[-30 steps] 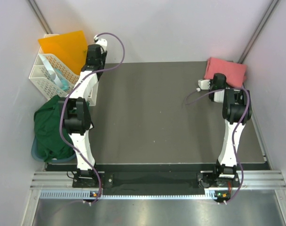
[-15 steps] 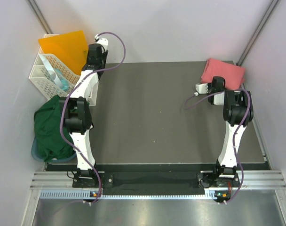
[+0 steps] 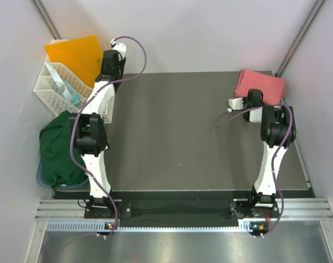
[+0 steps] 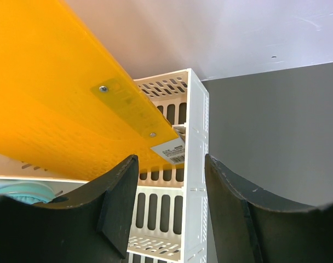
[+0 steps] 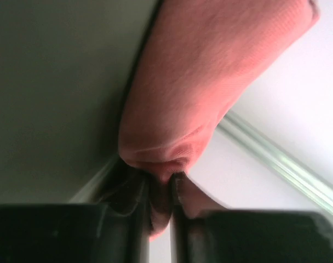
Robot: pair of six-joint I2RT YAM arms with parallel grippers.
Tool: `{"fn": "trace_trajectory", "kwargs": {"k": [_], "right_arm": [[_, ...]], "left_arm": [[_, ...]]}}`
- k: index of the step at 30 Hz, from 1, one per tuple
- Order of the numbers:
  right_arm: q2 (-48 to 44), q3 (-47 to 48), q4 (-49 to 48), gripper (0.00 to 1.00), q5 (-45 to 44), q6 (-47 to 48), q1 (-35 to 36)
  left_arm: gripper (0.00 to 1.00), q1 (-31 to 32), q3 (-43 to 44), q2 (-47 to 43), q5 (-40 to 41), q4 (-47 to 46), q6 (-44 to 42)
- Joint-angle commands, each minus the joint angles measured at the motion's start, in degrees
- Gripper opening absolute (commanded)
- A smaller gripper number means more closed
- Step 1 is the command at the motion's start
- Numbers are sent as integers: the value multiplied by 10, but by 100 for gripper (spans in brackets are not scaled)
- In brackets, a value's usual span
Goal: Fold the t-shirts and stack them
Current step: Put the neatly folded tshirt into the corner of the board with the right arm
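Far left, we see the dark green t-shirt (image 3: 59, 148) heaped beside the mat (image 3: 183, 126), not folded. Left gripper (image 4: 171, 170) is spread and empty, near the orange folder (image 4: 51, 98) and the white basket (image 4: 193, 159). Right gripper (image 5: 161, 189) pinches a fold of the salmon-pink t-shirt (image 3: 262, 85) in the far-right corner. We judge that this thin pinch could slip, or a pull could undo the fold.

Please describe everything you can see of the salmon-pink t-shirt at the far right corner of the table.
The salmon-pink t-shirt looks like soft, fine knit cloth, gathered into a compact, roughly rectangular bundle with rounded folds. It sits at the far right corner of the dark table, close to the wall. The right gripper is shut on its near edge, pinching a fold of cloth. No label shows.
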State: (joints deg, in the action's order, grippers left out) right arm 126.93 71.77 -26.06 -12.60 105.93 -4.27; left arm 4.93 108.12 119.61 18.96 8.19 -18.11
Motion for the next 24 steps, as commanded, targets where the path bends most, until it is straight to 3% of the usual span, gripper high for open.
{"fn": "trace_trajectory", "kwargs": {"k": [1,2,3,11,16,19,20,21,22,23,24], "right_arm": [[20,28,53,73,-78,-17,-14],[10,31,71,89,-75,-39,-13],[0,31,111,99,-74,-57,-7],[-150,-4,249,100,-29,-236,38],[-200,88,529,100,54,-371,107],[-178,191,653,99,118,-457,133],[-165,247,672,91,123,-482,138],[-148,278,698,74,143,-506,143],[-106,310,711,29,158,-551,146],[-82,379,723,7,161,-571,147],[-58,416,746,0,160,-591,150]], "left_arm": [[57,2,21,-1,7,-21,-3],[57,2,20,-2,8,-21,-4],[57,2,20,-2,8,-22,-5],[57,2,17,-3,7,-28,3],[58,1,24,-7,5,-27,-3],[57,1,24,-9,-1,-27,-4],[58,2,24,-10,-2,-28,-4],[57,2,24,-10,-2,-27,-4],[58,2,25,-10,-3,-28,-3],[58,3,25,-10,-4,-27,-3],[57,3,26,-10,-4,-26,-3]]}}
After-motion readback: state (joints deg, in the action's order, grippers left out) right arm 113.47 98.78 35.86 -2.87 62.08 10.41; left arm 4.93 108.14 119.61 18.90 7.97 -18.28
